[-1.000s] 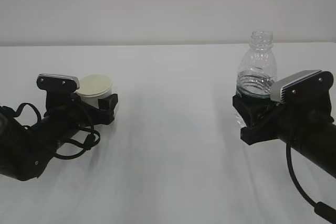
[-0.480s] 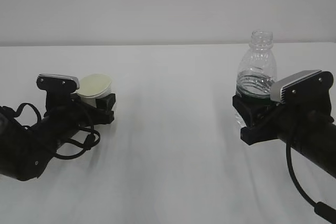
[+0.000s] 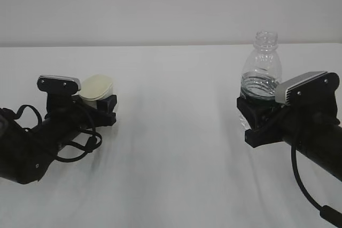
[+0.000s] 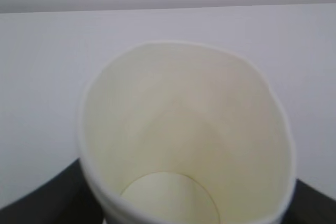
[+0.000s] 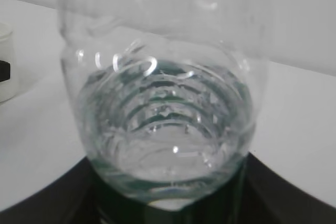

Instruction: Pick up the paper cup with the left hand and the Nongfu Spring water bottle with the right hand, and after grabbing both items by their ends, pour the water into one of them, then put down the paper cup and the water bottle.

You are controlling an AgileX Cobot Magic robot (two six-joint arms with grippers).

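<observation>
Two arms flank a white table, each with its object already between its jaws. On the left, the left hand closes on the paper cup, whose rim is pressed out of round into a lopsided oval; the cup stands about upright, its pale cream inside open to the room and, in the wrist view, apparently empty. On the right, the right hand grips the Nongfu Spring water bottle low on its body, around the dark label band, with the bottle upright and its uncapped neck pointing straight up. The water sits low in the ribbed lower part, well below the shoulder.

The coming pour appears to turn on the gap between them: the cup lies well to the left of the bottle and lower, with bare table between. The bottle's long axis stands vertical, so its mouth would have to be tilted leftward over the cup's opening once the two are brought together. Both still look close to the tabletop; whether either has left it cannot be told.
</observation>
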